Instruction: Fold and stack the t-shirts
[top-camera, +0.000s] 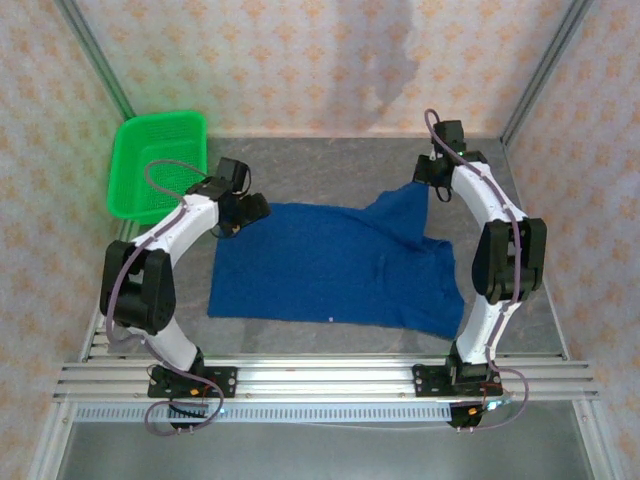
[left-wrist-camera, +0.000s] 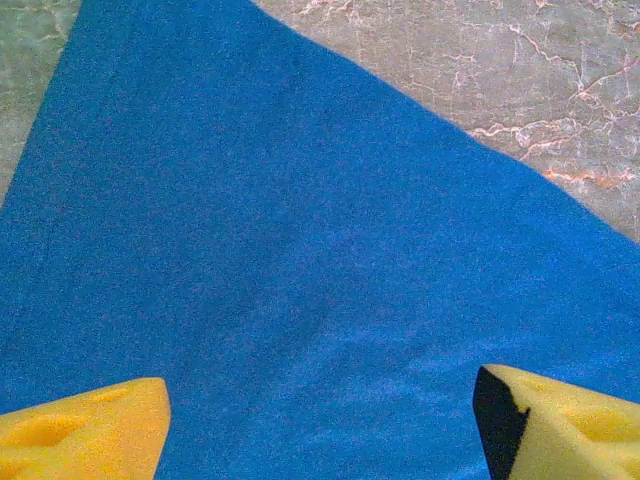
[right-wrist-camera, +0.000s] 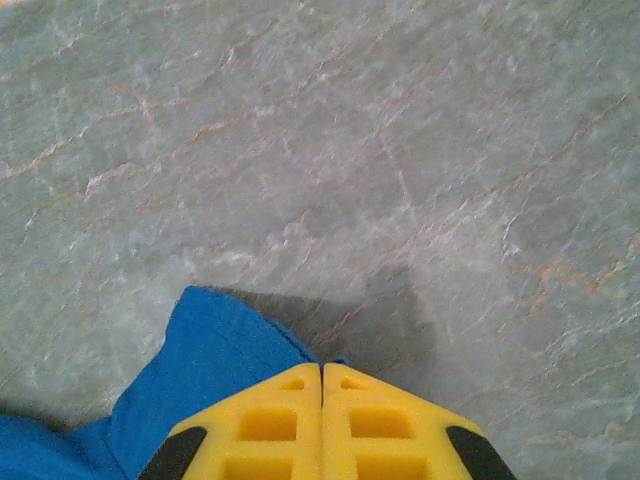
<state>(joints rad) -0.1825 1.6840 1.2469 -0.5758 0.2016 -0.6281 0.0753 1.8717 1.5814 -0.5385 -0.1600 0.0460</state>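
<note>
A royal-blue cloth t-shirt (top-camera: 335, 265) is spread plain side up across the middle of the grey marbled bench (top-camera: 330, 165), with its long hem lying along the near edge. At the far right, one part of the shirt is drawn up off the surface toward the right gripper (top-camera: 432, 180). In the right wrist view, the right gripper (right-wrist-camera: 321, 400) is seen with its yellow fingers (right-wrist-camera: 270, 425) pressed flat together. The blue cloth (right-wrist-camera: 200, 370) is pinched between them, and a shadow is cast on the bench below. The left gripper (top-camera: 240, 212) is held over the shirt's far-left corner. In the left wrist view, the left gripper (left-wrist-camera: 320, 430) is seen spread wide, with nothing held and the flat cloth (left-wrist-camera: 300, 250) lying beneath. A green rectangular plastic basket (top-camera: 155, 165) is set at the far-left corner of the bench, apart from the shirt.
</note>
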